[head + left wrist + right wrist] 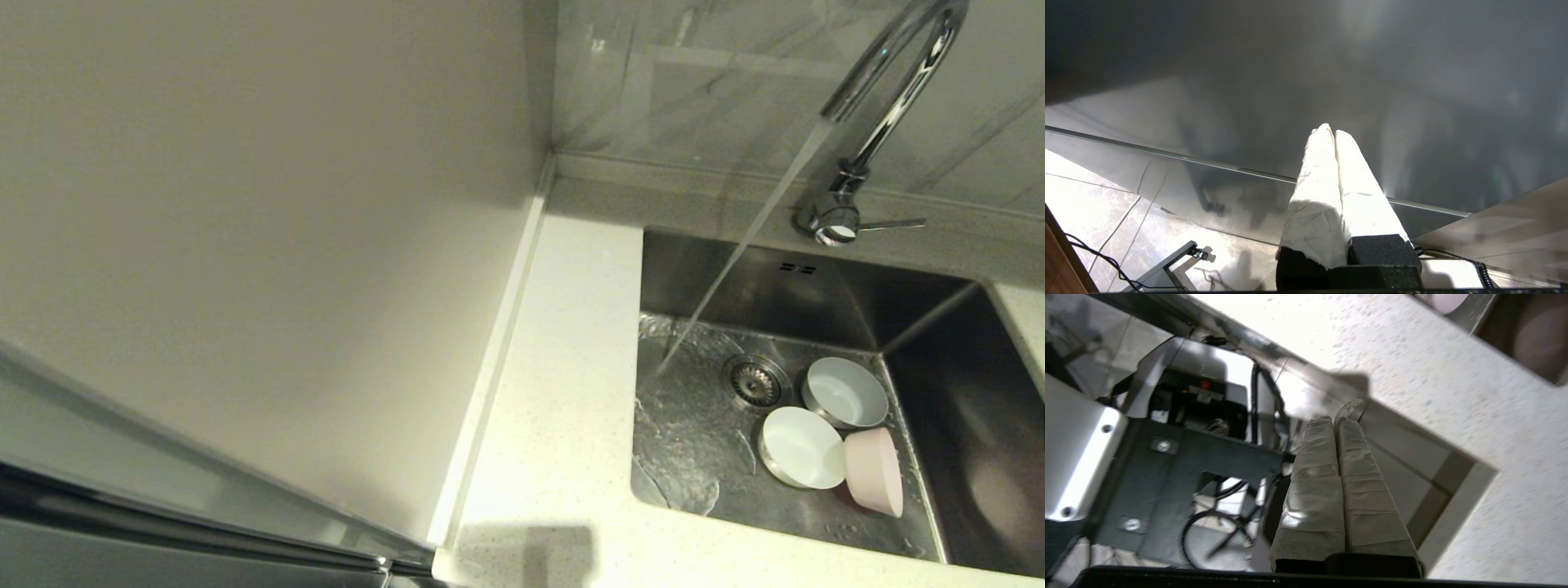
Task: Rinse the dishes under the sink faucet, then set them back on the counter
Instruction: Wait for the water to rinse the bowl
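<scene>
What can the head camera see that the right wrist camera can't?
Only the head view shows the faucet pouring water into the sink, the drain, and two white bowls. Only the right wrist view shows the right gripper, shut and empty, below the counter's edge near the robot's base. Both show the white counter and some of the pink bowl.

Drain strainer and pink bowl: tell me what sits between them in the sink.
In the head view, a white bowl sits between the drain strainer and the pink bowl, which lies tipped on its side, touching the white one.
</scene>
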